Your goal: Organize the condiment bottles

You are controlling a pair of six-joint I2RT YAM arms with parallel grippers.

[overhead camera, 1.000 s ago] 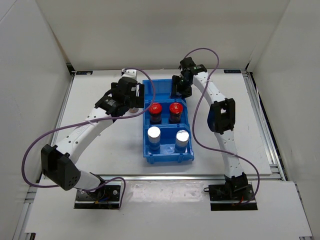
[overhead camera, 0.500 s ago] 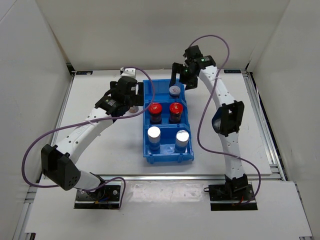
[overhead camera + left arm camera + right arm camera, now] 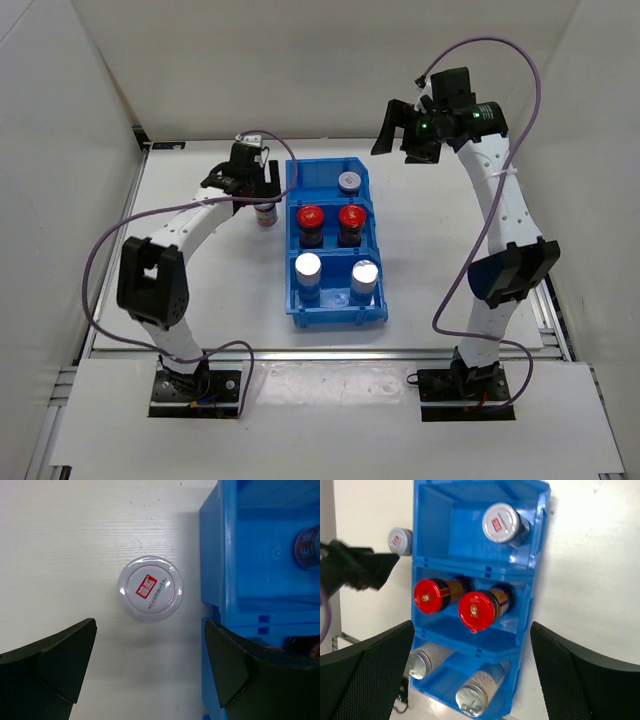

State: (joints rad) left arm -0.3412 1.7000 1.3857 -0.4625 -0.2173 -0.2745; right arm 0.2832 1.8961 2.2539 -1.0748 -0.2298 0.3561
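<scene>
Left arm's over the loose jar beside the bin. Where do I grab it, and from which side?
Take the jar round its body below the lid, straight from above: it stands upright, lid up. The blue bin stands close on one side, so the left gripper, jaws open, likely fits better closing along that bin wall than across it.

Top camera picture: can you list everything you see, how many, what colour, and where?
red-capped jars: 2, dark with red caps, bin's middle compartment
silver-topped jars: 2, silver, bin's near compartment
printed-lid jars: 2, pale; one in bin's far compartment, one on table left of bin
bin: 1, blue, three compartments, table centre
table: 1, white
cables: 2, purple, along the arms
left gripper: 1, black, open, over the jar outside the bin
right gripper: 1, black, open, high above the bin's far right
</scene>
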